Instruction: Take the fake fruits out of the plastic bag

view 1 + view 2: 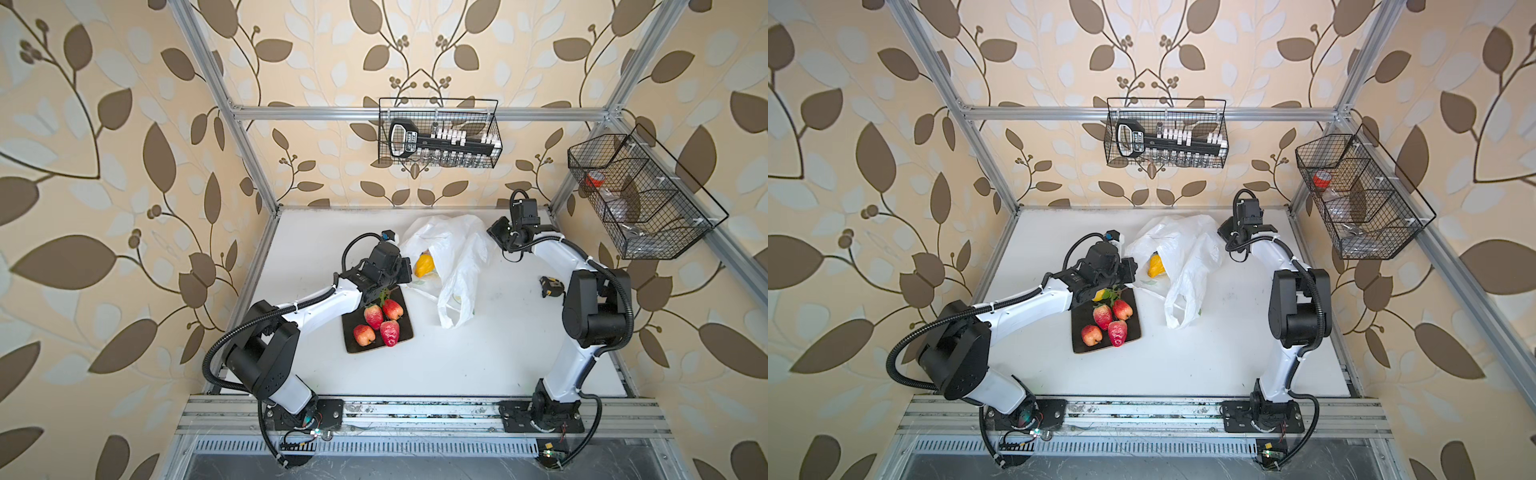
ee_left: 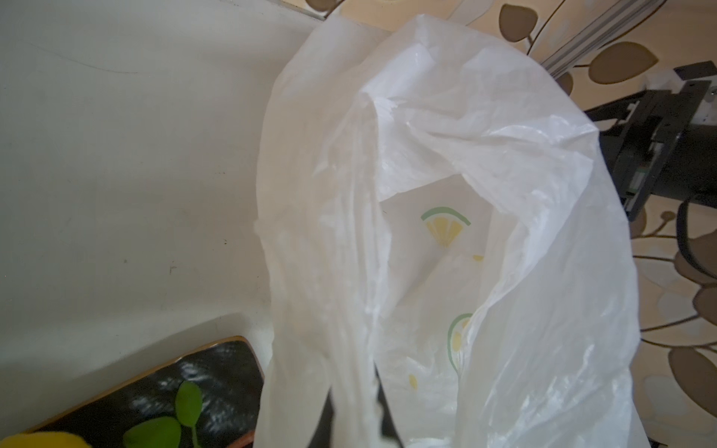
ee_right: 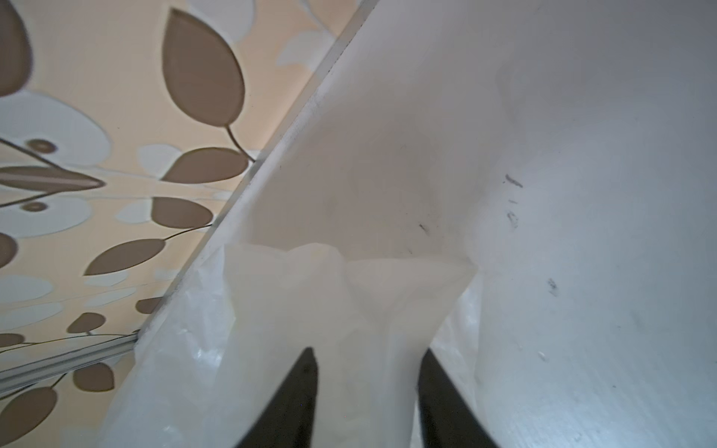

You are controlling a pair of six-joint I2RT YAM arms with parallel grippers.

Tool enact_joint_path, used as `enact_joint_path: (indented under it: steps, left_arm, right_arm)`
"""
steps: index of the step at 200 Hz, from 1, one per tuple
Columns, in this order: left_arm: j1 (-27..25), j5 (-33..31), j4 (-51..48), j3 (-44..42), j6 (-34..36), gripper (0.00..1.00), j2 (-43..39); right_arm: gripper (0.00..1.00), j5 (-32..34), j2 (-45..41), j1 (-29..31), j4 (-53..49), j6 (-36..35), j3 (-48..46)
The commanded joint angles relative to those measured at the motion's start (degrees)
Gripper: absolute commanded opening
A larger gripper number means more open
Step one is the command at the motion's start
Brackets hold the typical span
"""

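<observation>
A robotics test cell dressed up as a home. The white surface is boxed in by a bare aluminium frame, with leaf-patterned wallpaper on the panels behind and beside it. Two cabled robot arms are bolted to a metal rail along the surface's near edge. Wire baskets hang from the frame above its far and right edges.

Four red fruits on black plate, yellow fruit inside plastic bag
</observation>
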Motion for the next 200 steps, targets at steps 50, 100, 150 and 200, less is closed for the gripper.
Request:
enact_joint_path:
  steps: [50, 100, 150, 200]
  left_arm:
    - [-0.5, 1.9, 1.5, 1.4, 2.1, 0.00, -1.2]
    - [-0.5, 2.4, 2.1, 2.1, 1.0, 0.00, -0.4]
    - [-0.5, 1.9, 1.9, 3.3, -0.2, 0.00, -0.3]
    - [-1.0, 0.8, -0.4, 3.9, -0.7, 0.00, -1.3]
  right_arm:
    - [0.74, 14.0, -20.6, 8.4, -12.4, -11.7, -4.0]
    - [0.60, 6.4, -22.9, 26.7, -12.7, -12.9, -7.8]
    - [0.56, 0.8, -10.5, 31.1, -4.4, -3.8, -8.7]
    - [0.69, 5.1, 0.6, 29.5, 1.8, 0.6, -6.5]
